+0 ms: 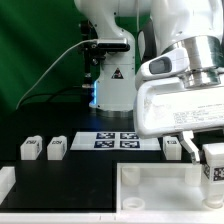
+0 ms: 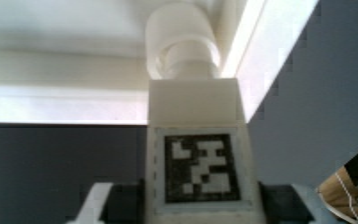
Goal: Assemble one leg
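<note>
My gripper [image 1: 207, 150] is shut on one leg [image 1: 213, 165], a small white block with a black-and-white tag, and holds it over the right part of the large white tray [image 1: 150, 182]. In the wrist view the leg [image 2: 202, 120] sits between my fingers [image 2: 115, 203], tag facing the camera, and its rounded end points at the round socket in the tray's corner. My gripper [image 2: 202, 208] grips the leg's near end. Three more legs stand on the black table: two on the exterior view's left [image 1: 30, 148] [image 1: 57, 148], one on the right [image 1: 172, 148].
The marker board [image 1: 118, 140] lies behind the tray at mid-table. A white bracket [image 1: 5, 182] sits at the exterior view's left edge. The arm's base [image 1: 110, 70] stands behind, before a green curtain.
</note>
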You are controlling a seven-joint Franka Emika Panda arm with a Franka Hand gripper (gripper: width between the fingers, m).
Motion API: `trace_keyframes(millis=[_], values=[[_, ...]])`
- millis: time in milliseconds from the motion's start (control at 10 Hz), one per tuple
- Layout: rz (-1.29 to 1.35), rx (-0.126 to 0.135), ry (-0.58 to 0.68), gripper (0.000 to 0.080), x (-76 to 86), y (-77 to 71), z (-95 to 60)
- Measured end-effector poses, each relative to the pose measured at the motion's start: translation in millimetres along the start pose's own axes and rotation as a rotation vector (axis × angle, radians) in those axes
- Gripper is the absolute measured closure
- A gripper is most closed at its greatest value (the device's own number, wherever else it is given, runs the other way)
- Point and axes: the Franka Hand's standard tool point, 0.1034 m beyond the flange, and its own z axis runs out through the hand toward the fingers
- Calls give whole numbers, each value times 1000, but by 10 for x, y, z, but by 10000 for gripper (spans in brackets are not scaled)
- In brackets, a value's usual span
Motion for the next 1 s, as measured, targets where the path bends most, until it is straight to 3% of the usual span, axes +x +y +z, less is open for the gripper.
trace_keyframes(millis=[400, 500, 700, 900, 1000], values=[[15, -4, 8, 506, -44, 6, 67], [33, -11, 12, 506, -48, 5, 67], [82, -51, 46, 506, -54, 4, 67], [68, -55, 46, 505, -49, 16, 68], [67, -55, 46, 284, -49, 15, 68]])
